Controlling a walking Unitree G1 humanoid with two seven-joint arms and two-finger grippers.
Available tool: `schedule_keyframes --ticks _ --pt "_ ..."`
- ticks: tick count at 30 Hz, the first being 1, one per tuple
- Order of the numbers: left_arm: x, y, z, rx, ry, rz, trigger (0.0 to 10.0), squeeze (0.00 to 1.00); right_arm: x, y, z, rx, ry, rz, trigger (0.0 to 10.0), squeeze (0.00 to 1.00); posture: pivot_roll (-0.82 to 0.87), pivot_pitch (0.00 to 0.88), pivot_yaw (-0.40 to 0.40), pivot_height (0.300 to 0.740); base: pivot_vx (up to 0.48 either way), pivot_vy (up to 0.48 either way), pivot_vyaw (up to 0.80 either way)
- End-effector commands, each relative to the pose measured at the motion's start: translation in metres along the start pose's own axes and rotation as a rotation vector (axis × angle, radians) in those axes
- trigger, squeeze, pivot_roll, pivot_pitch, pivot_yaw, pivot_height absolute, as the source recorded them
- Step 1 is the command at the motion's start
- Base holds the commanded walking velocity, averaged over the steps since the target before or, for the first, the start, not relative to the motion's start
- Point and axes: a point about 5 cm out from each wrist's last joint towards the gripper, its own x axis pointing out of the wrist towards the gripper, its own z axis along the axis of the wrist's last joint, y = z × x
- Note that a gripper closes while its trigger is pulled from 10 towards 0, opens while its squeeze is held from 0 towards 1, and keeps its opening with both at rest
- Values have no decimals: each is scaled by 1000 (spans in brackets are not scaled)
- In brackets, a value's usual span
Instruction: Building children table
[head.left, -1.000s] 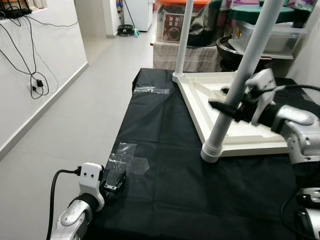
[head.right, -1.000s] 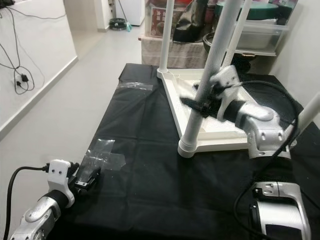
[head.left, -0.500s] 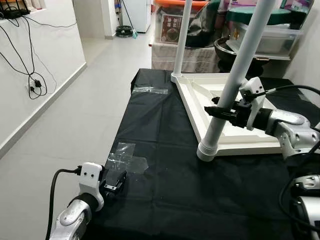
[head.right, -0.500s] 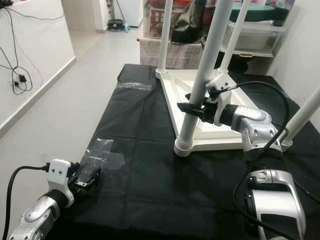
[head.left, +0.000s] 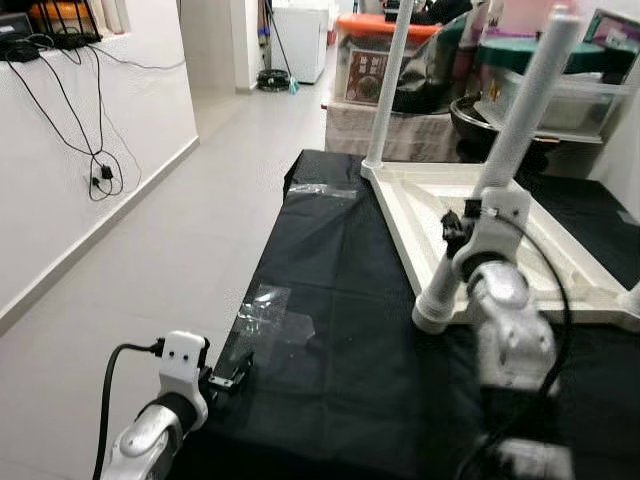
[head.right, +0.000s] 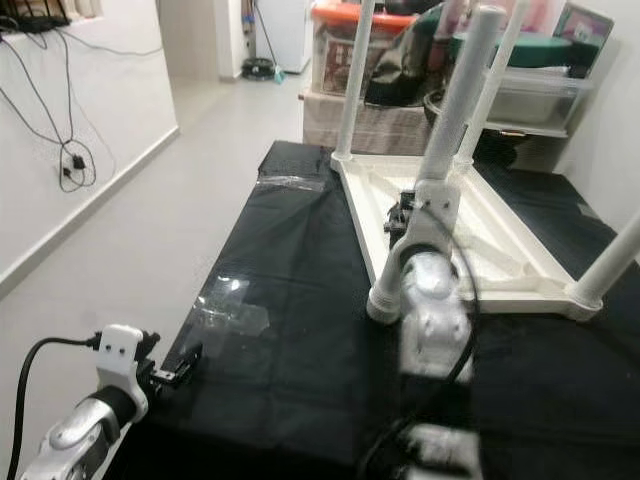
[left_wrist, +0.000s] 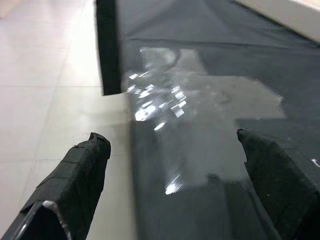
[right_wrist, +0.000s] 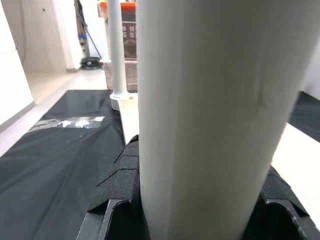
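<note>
Location: on the counter (head.left: 340, 330), draped in black cloth, the children's table (head.left: 440, 215) lay upside down at about 1 o'clock from the robot, its underside ribs exposed and its legs pointing up.

Near leg (head.left: 500, 180): a white tube that rose from the corner socket at the tabletop's near edge, leaning a little. Judged to be the leg under assembly, since it was the one being gripped.

Right hand (head.right: 405, 215): wrapped on that near leg just above the socket. In the right wrist view the black pads (right_wrist: 122, 172) pressed on both sides of the tube, pinching it. The low grip probably served to steady or seat the leg in its socket.

Far leg (head.left: 388, 85): upright at the far corner, about 12 o'clock; appeared already fitted.

Third leg (head.right: 615, 262): at the right corner, about 2 o'clock, slanted.

Left hand (left_wrist: 170, 200): idle at the counter's near-left edge, about 11 o'clock, fingers spread apart and holding nothing, over a patch of clear tape (head.left: 272, 318) stuck to the cloth.

Risk: the leaning leg could bind if pushed off-axis.
</note>
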Motion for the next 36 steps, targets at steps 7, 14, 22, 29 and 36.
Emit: schedule_keyframes --ticks 7,14,22,29,36 --pt "1 -3 -5 -2 22 -7 10000 0 -3 11 -8 20 107 61 10000 412 64 0 -70 740 0 0 0" --pt "1 -5 -6 -7 24 -11 10000 0 0 15 30 79 -31 466 10000 933 57 0 -65 740 0 0 0" --pt "2 -4 -4 -1 21 -11 10000 0 -19 -14 36 -138 -40 1101 10000 0 66 0 -71 740 0 0 0" --pt "1 -3 -6 3 23 -12 10000 0 -1 -30 27 -199 35 1144 10000 0 68 0 -70 740 0 0 0" --pt "2 -4 -5 4 18 -13 10000 0 19 -21 22 -201 67 1139 0 0 85 0 -82 740 0 0 0"
